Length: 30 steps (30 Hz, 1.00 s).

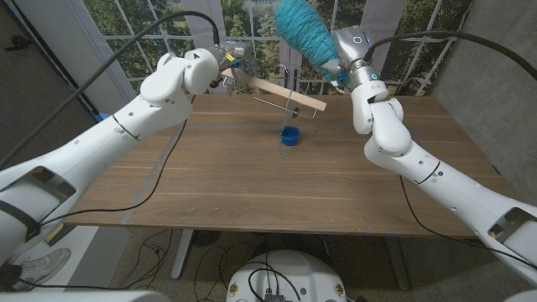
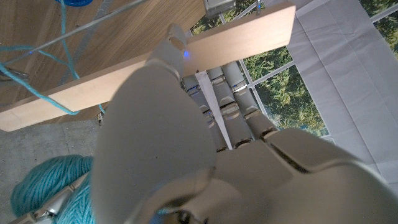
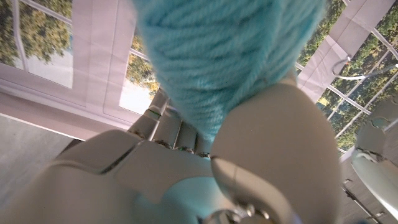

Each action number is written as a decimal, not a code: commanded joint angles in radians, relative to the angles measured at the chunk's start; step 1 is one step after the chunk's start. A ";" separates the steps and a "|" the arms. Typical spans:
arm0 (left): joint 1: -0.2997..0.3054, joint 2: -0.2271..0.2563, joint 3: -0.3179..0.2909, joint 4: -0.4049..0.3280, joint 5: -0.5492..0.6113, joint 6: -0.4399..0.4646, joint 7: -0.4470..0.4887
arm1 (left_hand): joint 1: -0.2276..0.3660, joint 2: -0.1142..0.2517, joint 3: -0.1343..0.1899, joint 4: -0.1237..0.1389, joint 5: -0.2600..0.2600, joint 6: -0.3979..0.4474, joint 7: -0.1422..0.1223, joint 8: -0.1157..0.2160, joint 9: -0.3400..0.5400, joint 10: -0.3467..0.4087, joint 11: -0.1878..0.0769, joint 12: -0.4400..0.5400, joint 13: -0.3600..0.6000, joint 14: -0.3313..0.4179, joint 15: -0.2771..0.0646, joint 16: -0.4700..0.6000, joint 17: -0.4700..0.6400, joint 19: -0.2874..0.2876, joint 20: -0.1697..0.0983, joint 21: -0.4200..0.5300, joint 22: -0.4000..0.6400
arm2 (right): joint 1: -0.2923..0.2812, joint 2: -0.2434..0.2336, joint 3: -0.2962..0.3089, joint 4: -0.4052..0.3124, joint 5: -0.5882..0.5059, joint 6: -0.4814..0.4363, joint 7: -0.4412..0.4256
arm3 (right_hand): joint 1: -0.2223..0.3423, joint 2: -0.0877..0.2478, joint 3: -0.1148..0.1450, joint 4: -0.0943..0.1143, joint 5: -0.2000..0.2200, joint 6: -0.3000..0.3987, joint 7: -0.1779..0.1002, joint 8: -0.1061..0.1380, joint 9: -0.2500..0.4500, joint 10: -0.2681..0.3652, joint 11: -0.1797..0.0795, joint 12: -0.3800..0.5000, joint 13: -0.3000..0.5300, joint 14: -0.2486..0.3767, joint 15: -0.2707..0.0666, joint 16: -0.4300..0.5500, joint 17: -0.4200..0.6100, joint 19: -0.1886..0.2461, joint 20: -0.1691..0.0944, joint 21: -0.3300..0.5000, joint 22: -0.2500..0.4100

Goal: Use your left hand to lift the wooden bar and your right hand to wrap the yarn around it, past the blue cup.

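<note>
Wooden and pale, the bar (image 1: 277,90) is a flat, straight-edged slat with smooth grain, held in the air above the far middle of the table (image 1: 252,193), sloping down from far left to right. The left robot hand (image 1: 225,60) grips it at its left end; in the left wrist view the fingers (image 2: 233,93) lie curled over one broad face of the bar (image 2: 149,68) while the smooth white thumb side presses the other. A thin strand of teal yarn (image 1: 288,126) hangs from the bar down toward the blue cup (image 1: 289,135), and a thin grey wire-like line runs just beneath the bar. In the left wrist view several loose turns of the strand (image 2: 37,62) cross near the bar's free end.

The blue cup is small, round and open-topped, standing upright on the table's far middle, below the bar. Whether the strand goes into it cannot be told, and its inside is too small to read.

The right robot hand (image 1: 340,67) is raised at the far right, holding a fat, fuzzy skein of teal yarn (image 1: 300,29) that bulges up and to the left of it. In the right wrist view the soft, twisted strands of the skein (image 3: 224,56) are clasped between the fingers (image 3: 168,124) and the rounded thumb.

The table is brown wood with long plank lines. Windows with trees stand behind it.
</note>
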 commanded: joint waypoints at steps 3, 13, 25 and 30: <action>-0.018 -0.055 0.029 0.088 0.092 -0.012 0.023 | 0.080 0.101 0.017 0.011 0.003 0.055 0.010 0.002 0.015 0.011 0.000 -0.002 0.004 0.204 -0.238 0.004 0.361 -0.008 -0.041 0.010 0.002 | 0.079 0.078 -0.023 -0.046 -0.173 0.060 0.236 | 0.186 0.179 0.002 0.006 0.007 0.280 -0.256 -0.002 0.004 0.185 -0.178 0.008 0.003 0.043 -0.146 -0.005 0.001 0.000 -0.075 -0.004 0.000; -0.040 -0.079 0.022 0.138 0.061 -0.049 0.044 | 0.080 0.101 0.018 0.011 0.002 0.057 0.008 -0.001 0.016 0.012 0.000 -0.005 0.005 0.205 -0.238 -0.001 0.364 -0.009 -0.042 0.014 0.003 | 0.085 0.119 0.025 -0.152 -0.231 0.079 0.540 | 0.191 0.183 0.000 0.008 0.006 0.279 -0.255 -0.003 0.007 0.188 -0.174 0.004 0.002 0.043 -0.148 -0.009 0.001 -0.002 -0.073 -0.005 0.001; -0.087 -0.112 0.044 0.207 0.062 -0.075 0.056 | 0.079 0.100 0.018 0.010 0.001 0.060 0.009 -0.003 0.016 0.012 -0.001 -0.009 0.006 0.207 -0.238 -0.004 0.367 -0.010 -0.042 0.017 0.003 | 0.032 0.145 0.125 -0.275 -0.235 0.095 0.806 | 0.197 0.190 0.000 0.011 0.004 0.273 -0.253 -0.006 0.013 0.190 -0.165 0.003 0.005 0.051 -0.149 -0.008 0.004 0.003 -0.071 -0.002 0.001; -0.101 -0.130 0.043 0.249 0.045 -0.086 0.093 | 0.079 0.100 0.018 0.010 0.001 0.061 0.008 -0.003 0.016 0.013 0.000 -0.010 0.007 0.208 -0.238 -0.006 0.368 -0.011 -0.043 0.018 0.002 | 0.015 0.142 0.188 -0.315 -0.122 0.109 0.858 | 0.198 0.188 -0.002 0.013 0.002 0.272 -0.249 -0.008 0.015 0.187 -0.164 0.002 0.009 0.054 -0.147 -0.007 0.006 0.005 -0.070 -0.001 0.001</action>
